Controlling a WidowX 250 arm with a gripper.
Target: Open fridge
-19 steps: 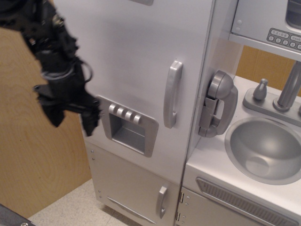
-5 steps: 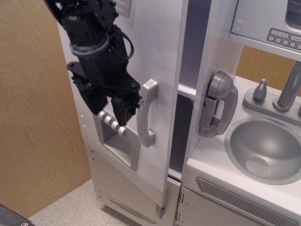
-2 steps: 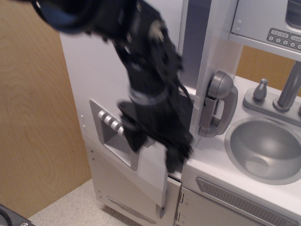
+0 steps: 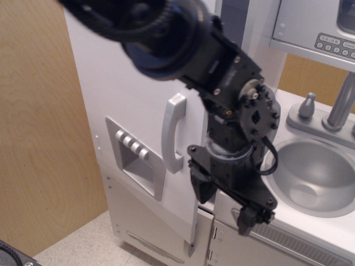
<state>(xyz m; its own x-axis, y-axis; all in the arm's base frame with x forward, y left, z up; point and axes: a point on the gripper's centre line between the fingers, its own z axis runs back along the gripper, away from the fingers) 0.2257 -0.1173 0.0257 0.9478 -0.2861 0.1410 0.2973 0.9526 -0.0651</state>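
The number 12:00 can be read on the keypad panel at the upper right. The grey oval keypad panel (image 4: 334, 43) on the silver appliance at the upper right carries rows of small pale buttons with dark marks on them. The four white buttons (image 4: 132, 145) on the silver-grey fridge's recessed dispenser panel are blank.

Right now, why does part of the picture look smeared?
In the observation.image view, the upper arm is blurred, likely by motion; the tool is only slightly soft; the fridge, its handle and the sink stay sharp under even, soft lighting.
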